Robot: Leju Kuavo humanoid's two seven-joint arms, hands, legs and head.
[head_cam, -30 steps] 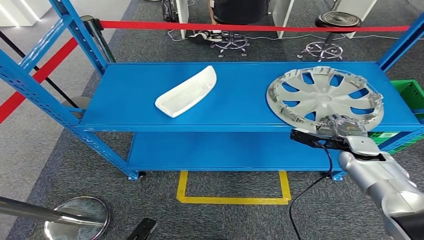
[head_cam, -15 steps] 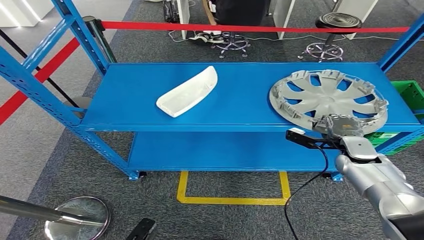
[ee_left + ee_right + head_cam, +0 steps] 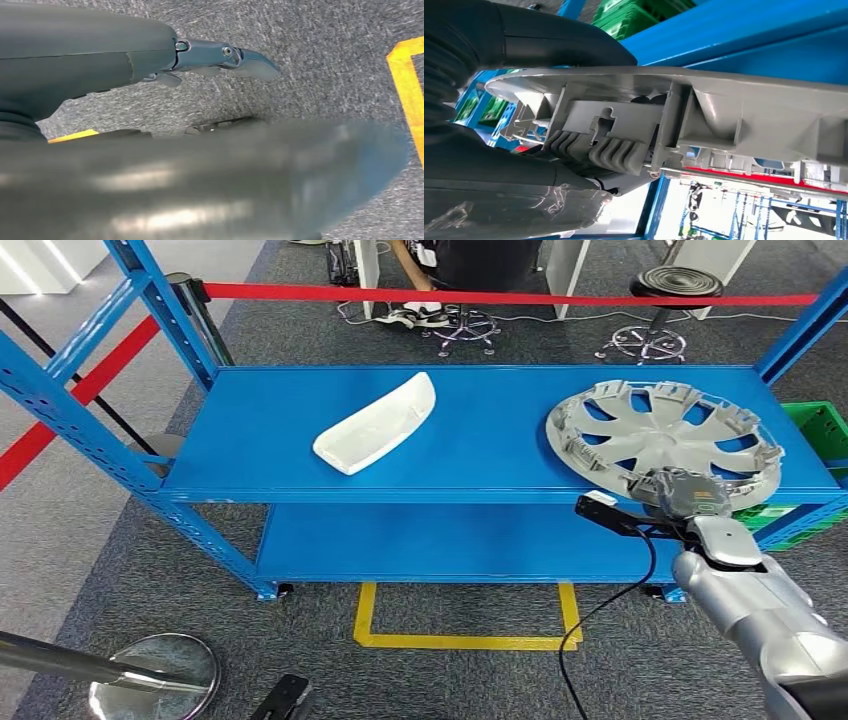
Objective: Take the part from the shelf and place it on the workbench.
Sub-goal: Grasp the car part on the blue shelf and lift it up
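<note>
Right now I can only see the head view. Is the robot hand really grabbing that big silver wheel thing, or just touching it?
Observer: Grabbing. In the right wrist view, the right robot hand has its fingers curled onto the wheel cover rim, with the thumb on the other face.
Operator: Where's the other robot hand?
Observer: The left wrist view shows the left robot hand hanging over grey carpet near a yellow tape line, holding nothing.

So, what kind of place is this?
Probably a workshop or robot test area: blue steel shelving holding a wheel cover, a red barrier tape, and yellow floor marking on grey carpet.
</note>
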